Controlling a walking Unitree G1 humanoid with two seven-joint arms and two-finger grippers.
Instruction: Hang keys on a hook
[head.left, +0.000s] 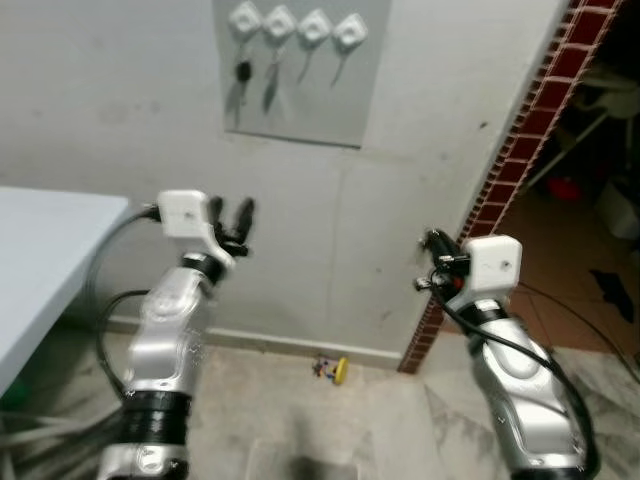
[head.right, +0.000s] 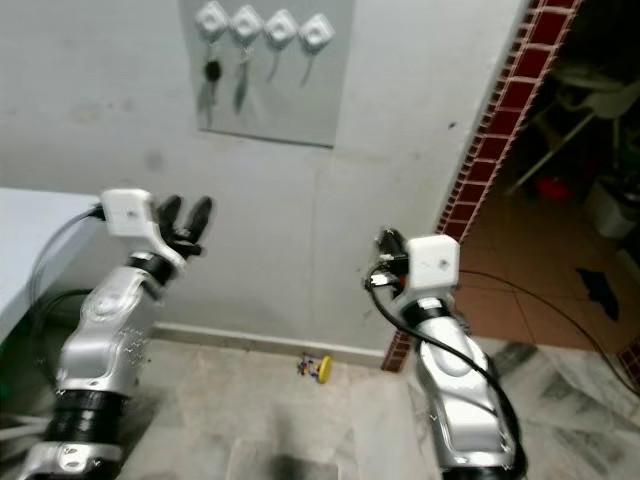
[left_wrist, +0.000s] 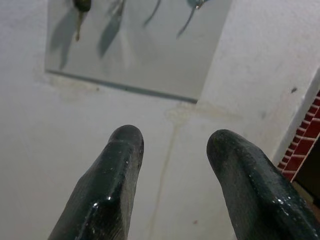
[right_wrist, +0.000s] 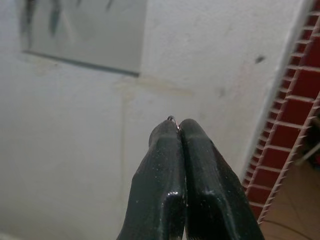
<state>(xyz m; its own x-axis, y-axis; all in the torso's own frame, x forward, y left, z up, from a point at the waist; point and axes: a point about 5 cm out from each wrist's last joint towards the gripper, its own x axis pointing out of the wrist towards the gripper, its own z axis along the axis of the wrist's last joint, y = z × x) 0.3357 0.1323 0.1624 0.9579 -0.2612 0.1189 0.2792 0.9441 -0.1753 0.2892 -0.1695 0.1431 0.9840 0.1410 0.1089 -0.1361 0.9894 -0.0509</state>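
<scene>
Right wrist view: right gripper (right_wrist: 178, 127) pinched tight on what looks like a thin key ring (right_wrist: 171, 118), just a sliver of wire poking out at the tips. Probably the keys, can't say more. Left gripper (left_wrist: 172, 145) spread wide, holding nothing, raised toward the wall. Up on the grey panel (head.left: 345, 100), four white hooks (head.left: 297, 24); two on the left already carrying keys (head.left: 241, 75), the two on the right look free. So not hung yet. Left to do: raise it to a free hook, slip the ring on. Also a small yellow thing (head.left: 340, 370) lying on the floor by the wall.
</scene>
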